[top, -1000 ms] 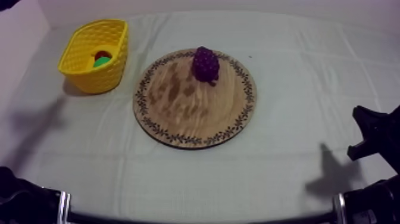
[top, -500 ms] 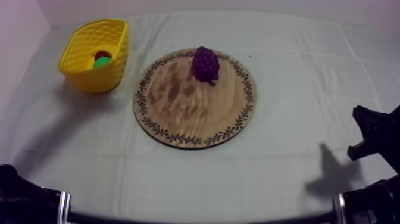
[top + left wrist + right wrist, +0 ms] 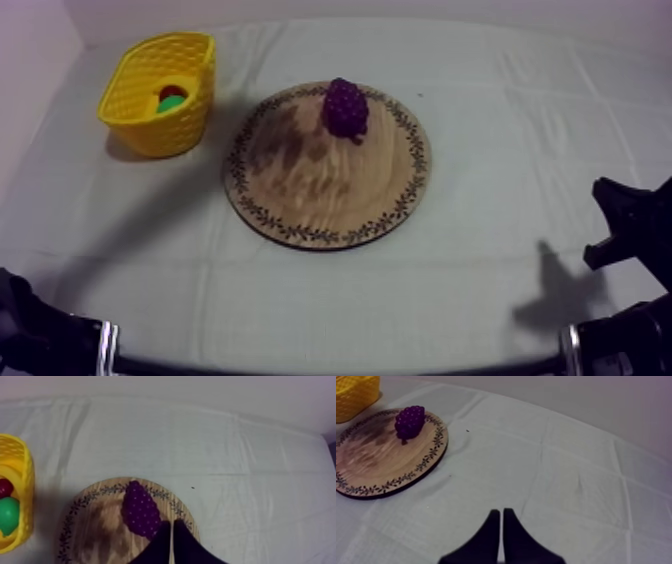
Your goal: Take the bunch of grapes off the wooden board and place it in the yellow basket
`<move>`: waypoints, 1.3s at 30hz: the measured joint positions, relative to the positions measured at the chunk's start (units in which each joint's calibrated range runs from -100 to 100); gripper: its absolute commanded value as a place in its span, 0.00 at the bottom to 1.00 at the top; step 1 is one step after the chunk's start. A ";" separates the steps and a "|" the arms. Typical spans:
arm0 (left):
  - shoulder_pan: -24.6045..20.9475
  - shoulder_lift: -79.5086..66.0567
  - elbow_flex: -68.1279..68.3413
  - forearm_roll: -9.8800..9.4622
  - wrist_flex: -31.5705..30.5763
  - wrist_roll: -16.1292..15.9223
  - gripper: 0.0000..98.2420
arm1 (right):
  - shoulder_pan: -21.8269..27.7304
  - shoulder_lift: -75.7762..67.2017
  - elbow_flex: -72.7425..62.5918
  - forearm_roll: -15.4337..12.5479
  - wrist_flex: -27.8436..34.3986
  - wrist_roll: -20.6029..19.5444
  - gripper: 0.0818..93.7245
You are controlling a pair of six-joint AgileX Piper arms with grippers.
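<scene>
Two tools, both narrow: each pair of fingers lies pressed together in a wedge with nothing between them. I see the left tool (image 3: 171,526) poised over the near side of the board (image 3: 95,531), pointing across the desk (image 3: 240,451). The grapes (image 3: 140,508) lie on the board just ahead of its tips, a little to their left. The basket (image 3: 25,471) stands farther off to that tool's left, apart from the board. The right tool (image 3: 499,513) hangs over bare desk, with board and grapes well ahead on its left.
</scene>
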 measured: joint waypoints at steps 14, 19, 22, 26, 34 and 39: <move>-0.66 15.55 -12.30 -0.41 0.34 -0.83 0.27 | 0.00 0.00 0.00 0.00 0.00 0.00 0.00; -1.08 15.80 -11.79 -0.36 0.45 0.08 0.72 | 0.00 0.00 0.00 0.00 0.00 0.00 0.00; -1.71 15.86 -11.24 0.09 0.73 0.20 0.89 | 0.00 0.00 0.00 0.00 0.00 0.00 0.00; -2.20 15.66 -10.72 0.88 1.59 -0.01 0.96 | 0.00 0.00 0.00 0.00 0.00 0.00 0.00; -2.83 15.71 -7.98 2.90 2.51 -0.22 0.98 | 0.00 0.00 0.00 0.00 0.00 0.00 0.00; -3.01 17.30 -7.39 4.14 2.55 0.02 0.98 | 0.00 0.00 0.00 0.00 0.00 0.00 0.00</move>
